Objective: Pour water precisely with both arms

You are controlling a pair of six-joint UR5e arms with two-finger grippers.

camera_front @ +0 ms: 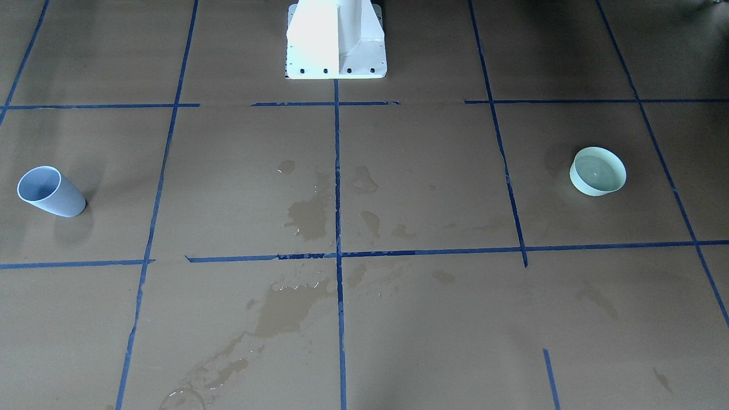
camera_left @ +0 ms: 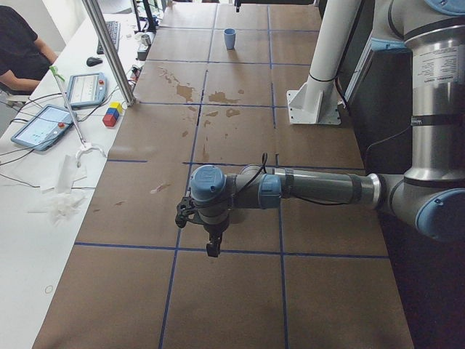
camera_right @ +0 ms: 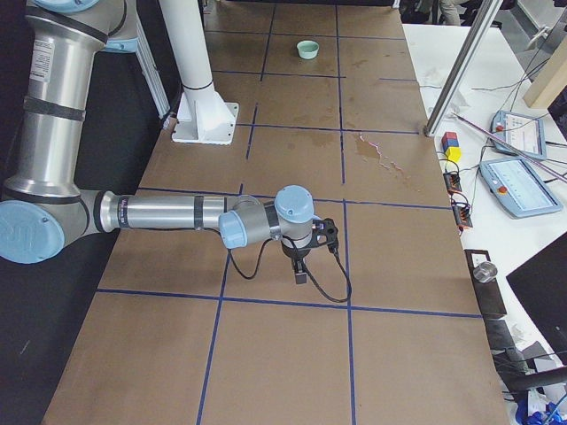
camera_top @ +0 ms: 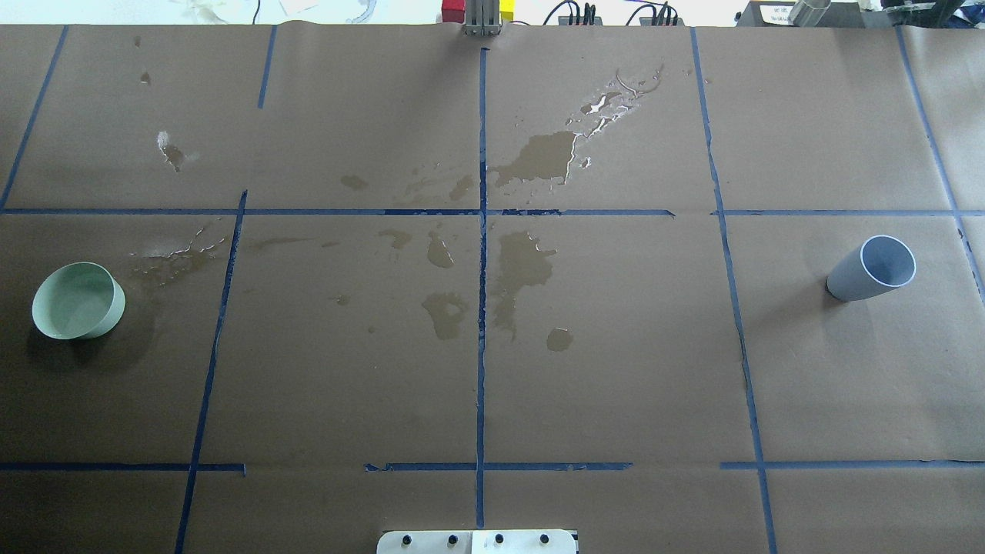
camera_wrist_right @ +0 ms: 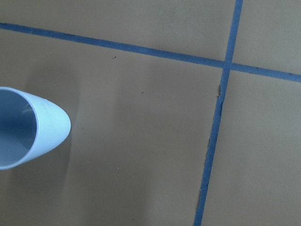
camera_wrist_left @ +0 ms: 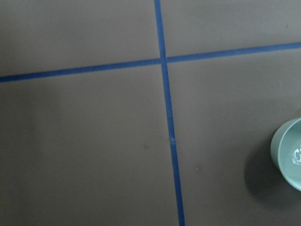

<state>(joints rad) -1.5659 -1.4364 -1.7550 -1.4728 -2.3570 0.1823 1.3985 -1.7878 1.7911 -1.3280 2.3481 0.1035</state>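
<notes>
In the front-facing view, a blue cup [camera_front: 50, 191] is seen at the left edge and a green bowl [camera_front: 580, 183] at the right, with wet stains [camera_front: 307, 219] spread between them on the table [camera_front: 433, 319]. From the left end, the left gripper [camera_left: 211, 247] is seen hanging over the table at lower middle. From the right end, the right gripper [camera_right: 301, 273] is seen likewise. Both are open. In the left wrist view, water [camera_wrist_left: 296, 157] is seen glinting inside the bowl at the right edge.
</notes>
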